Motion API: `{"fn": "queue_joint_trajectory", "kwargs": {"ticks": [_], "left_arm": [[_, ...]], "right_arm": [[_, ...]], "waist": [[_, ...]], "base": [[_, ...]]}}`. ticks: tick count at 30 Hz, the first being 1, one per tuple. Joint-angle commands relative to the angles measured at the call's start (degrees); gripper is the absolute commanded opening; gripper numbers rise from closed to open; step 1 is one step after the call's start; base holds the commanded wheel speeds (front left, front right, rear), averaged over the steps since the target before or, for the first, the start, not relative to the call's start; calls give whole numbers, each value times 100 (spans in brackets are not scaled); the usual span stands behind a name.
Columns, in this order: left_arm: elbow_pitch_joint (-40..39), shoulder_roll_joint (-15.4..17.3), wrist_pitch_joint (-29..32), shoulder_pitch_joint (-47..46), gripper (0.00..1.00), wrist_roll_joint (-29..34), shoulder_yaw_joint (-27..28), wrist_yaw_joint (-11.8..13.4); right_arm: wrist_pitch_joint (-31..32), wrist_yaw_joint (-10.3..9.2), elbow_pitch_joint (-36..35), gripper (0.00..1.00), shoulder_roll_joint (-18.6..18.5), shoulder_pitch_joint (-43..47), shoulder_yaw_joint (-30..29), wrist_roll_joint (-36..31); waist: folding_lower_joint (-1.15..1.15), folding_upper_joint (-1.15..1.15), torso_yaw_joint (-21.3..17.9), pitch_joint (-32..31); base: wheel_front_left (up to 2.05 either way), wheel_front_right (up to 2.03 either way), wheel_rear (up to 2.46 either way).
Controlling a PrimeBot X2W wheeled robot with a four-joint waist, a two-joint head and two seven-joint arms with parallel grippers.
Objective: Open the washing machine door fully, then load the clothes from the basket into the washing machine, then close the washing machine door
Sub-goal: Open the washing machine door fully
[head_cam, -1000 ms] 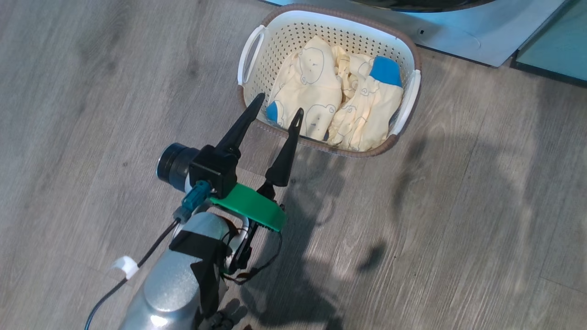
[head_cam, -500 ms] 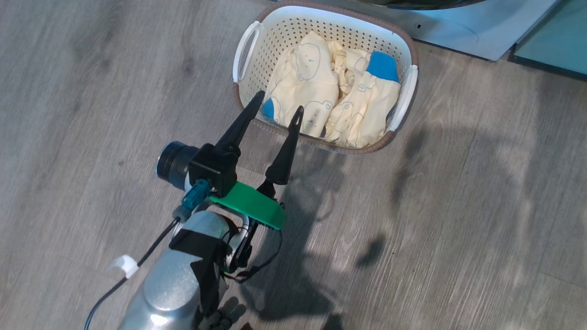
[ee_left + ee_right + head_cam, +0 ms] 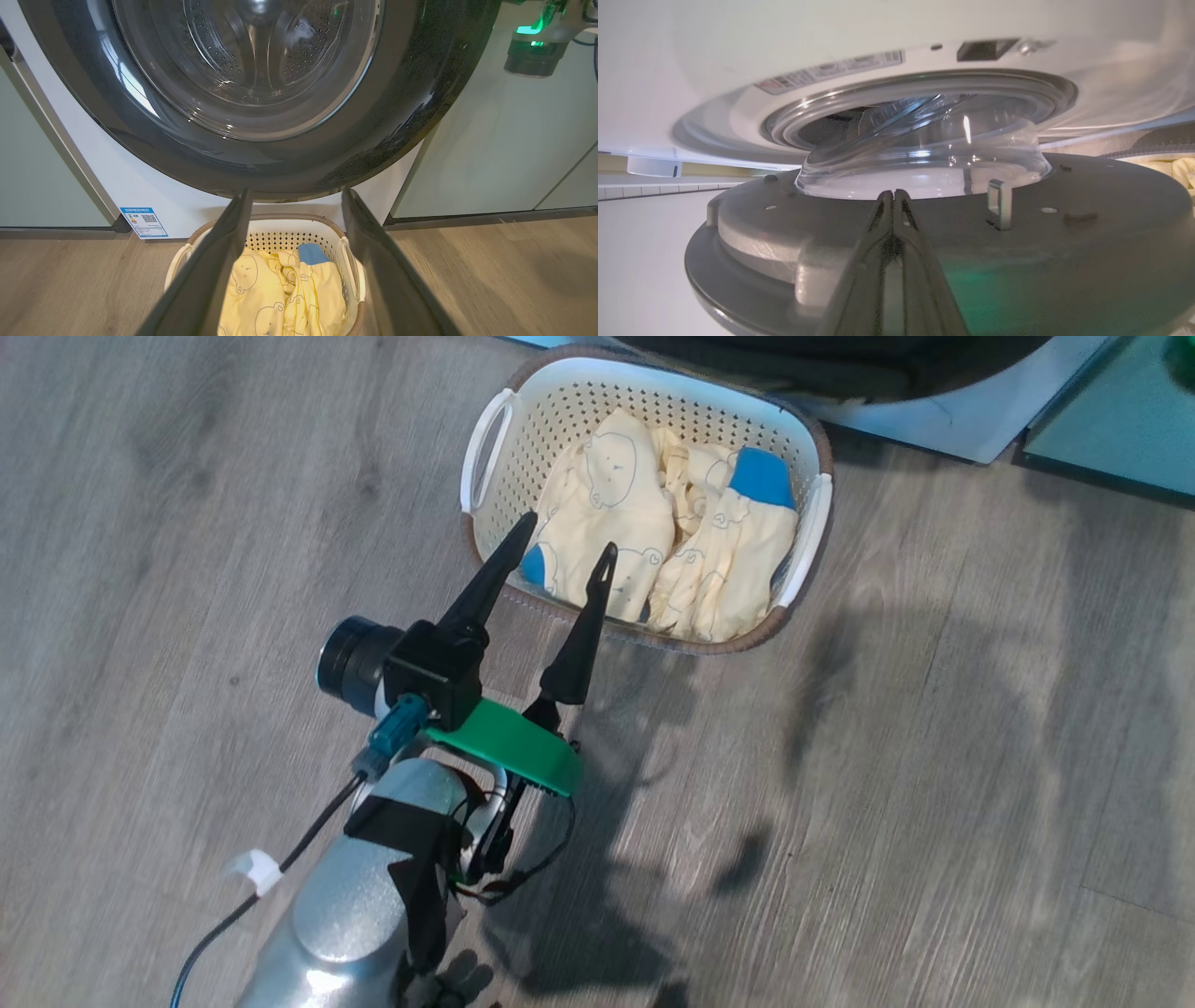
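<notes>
The cream basket stands on the floor holding the pale yellow clothes with blue patches. My left gripper hangs open over the basket's near rim, nothing between its fingers. Beyond the basket the washing machine door juts out from the white washing machine. In the left wrist view the door's black rim and glass stand above the basket and clothes. My right gripper is shut, its tips against the door's grey inner face beside the glass bowl.
Pale green cabinets flank the washer on both sides. A blue-and-white sticker sits low on its front. Wood-look floor spreads to the right of the basket. The right arm's wrist with a green light shows past the door's edge.
The door's black rim has swung further into the head view, over the basket's far side. The view has shifted a little; the left gripper keeps its place and stays open.
</notes>
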Motion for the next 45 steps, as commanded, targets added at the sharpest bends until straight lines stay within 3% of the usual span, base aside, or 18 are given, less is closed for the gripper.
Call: {"fn": "queue_joint_trajectory", "kwargs": {"ticks": [1, 22, 33, 45], "left_arm": [[-163, 84, -29, -43, 100, -10, 185, 26], [-29, 84, -29, 222, 100, 43, 301, -7], [113, 84, -29, 526, 100, 99, 433, -86], [212, 84, -29, 756, 100, 98, 416, -109]], "right_arm": [[117, -15, -266, 0, 229, 58, 72, 13], [899, -15, -1726, 0, 518, 1717, 480, 497], [822, -15, -2276, 0, 548, 2647, 964, 921], [437, -15, -2584, 0, 550, 3182, 1945, 1780]], "waist": [[0, 0, -16, -23], [0, 0, -194, -499], [0, 0, -179, -999], [0, 0, -121, -1344]], "base": [[0, 0, 0], [0, 0, 0], [0, 0, 0], [0, 0, 0]]}}
